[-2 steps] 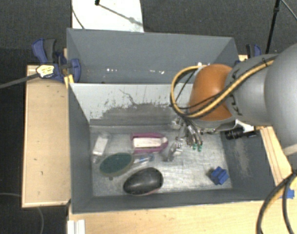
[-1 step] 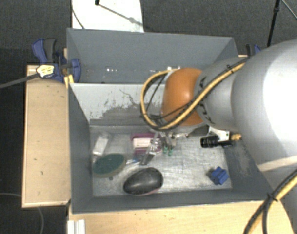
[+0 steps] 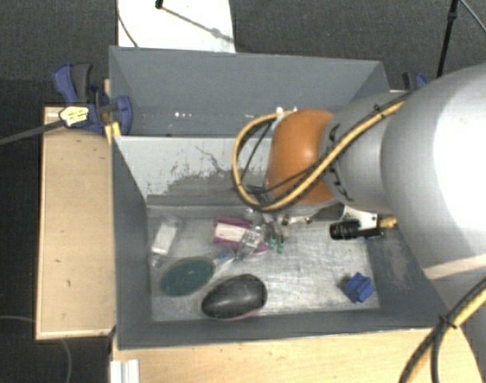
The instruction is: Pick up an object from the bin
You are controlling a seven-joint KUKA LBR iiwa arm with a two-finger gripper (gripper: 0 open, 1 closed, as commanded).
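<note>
My gripper [image 3: 270, 234] hangs below the orange wrist cover, low over the middle of the bin floor. Right at its left side lies a small purple and white packet [image 3: 232, 231], with a bluish scrap beneath it; whether they touch I cannot tell. A dark grey oval thing shaped like a computer mouse [image 3: 235, 296] lies in front of the gripper, near the bin's front wall. Left of that sits a flat dark green disc [image 3: 187, 276].
A clear plastic packet [image 3: 163, 236] lies at the far left of the floor. A small blue block [image 3: 357, 287] sits at the front right. A black cylinder with a brass-coloured end [image 3: 356, 229] lies right of the gripper, under the arm.
</note>
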